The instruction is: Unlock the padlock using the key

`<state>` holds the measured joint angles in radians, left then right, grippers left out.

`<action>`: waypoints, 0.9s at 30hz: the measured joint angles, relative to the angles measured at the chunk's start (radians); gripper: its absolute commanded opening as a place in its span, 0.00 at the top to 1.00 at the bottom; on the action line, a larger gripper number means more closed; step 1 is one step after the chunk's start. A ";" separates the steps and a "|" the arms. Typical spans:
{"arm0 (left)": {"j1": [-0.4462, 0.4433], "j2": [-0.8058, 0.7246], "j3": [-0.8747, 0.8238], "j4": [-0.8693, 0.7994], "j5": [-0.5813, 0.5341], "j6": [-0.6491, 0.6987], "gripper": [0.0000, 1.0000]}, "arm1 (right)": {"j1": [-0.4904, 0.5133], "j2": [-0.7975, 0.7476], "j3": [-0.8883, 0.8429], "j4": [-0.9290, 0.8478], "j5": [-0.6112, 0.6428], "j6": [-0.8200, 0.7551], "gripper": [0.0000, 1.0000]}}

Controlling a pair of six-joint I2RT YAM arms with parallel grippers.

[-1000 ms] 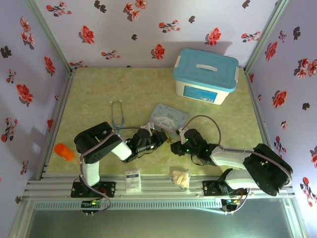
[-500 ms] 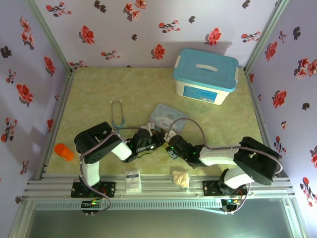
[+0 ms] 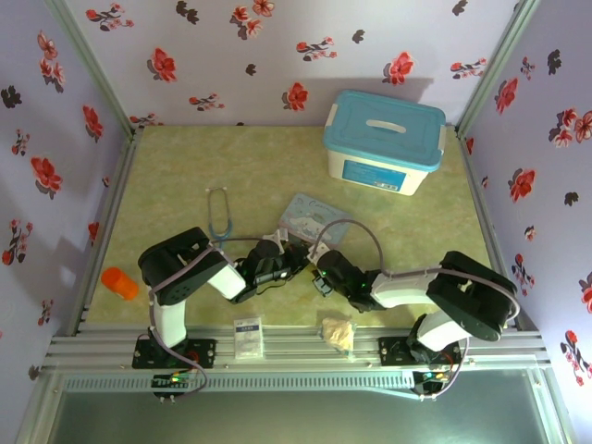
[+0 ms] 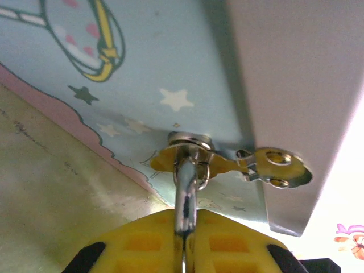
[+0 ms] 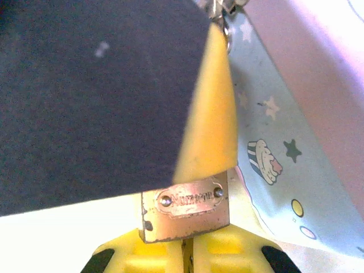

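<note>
The padlock (image 5: 185, 213) is dull, scuffed brass. The key (image 4: 185, 196) is bright polished metal. The tin (image 5: 284, 142) is smooth and printed. Pads (image 5: 233, 250) of the right gripper (image 5: 185, 247) are matt yellow plastic.

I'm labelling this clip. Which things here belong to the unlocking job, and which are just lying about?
In the job: the padlock in the right gripper; the key at the left gripper.
Lying about: cartoon tin, lidded box, stethoscope, orange bottle, tan wad, white packet.
</note>
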<state>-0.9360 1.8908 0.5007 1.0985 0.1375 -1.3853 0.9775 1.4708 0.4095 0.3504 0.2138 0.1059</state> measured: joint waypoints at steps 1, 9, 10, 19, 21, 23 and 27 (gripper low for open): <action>0.000 0.000 0.000 0.000 0.002 0.000 0.94 | -0.013 -0.005 -0.008 0.013 -0.032 0.008 0.95; 0.000 -0.042 -0.005 -0.072 0.004 0.040 0.83 | -0.056 -0.014 -0.023 0.042 -0.175 0.060 0.94; 0.000 -0.054 -0.004 -0.093 0.006 0.051 0.82 | -0.057 -0.014 -0.024 0.046 -0.188 0.064 0.94; 0.000 -0.089 0.036 -0.229 0.013 0.126 0.99 | -0.060 -0.016 -0.024 0.045 -0.243 0.126 0.63; 0.001 -0.097 0.039 -0.258 0.012 0.140 0.99 | -0.061 -0.031 -0.027 0.038 -0.241 0.144 0.61; 0.002 -0.102 0.045 -0.292 0.014 0.159 0.99 | -0.074 -0.060 -0.043 0.035 -0.230 0.168 0.60; 0.010 -0.116 0.067 -0.362 0.021 0.200 0.99 | -0.114 -0.120 -0.079 0.045 -0.220 0.214 0.58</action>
<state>-0.9260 1.7748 0.5674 0.7368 0.1581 -1.1854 0.8635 1.3510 0.3305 0.3958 -0.0067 0.3202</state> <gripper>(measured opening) 0.107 0.412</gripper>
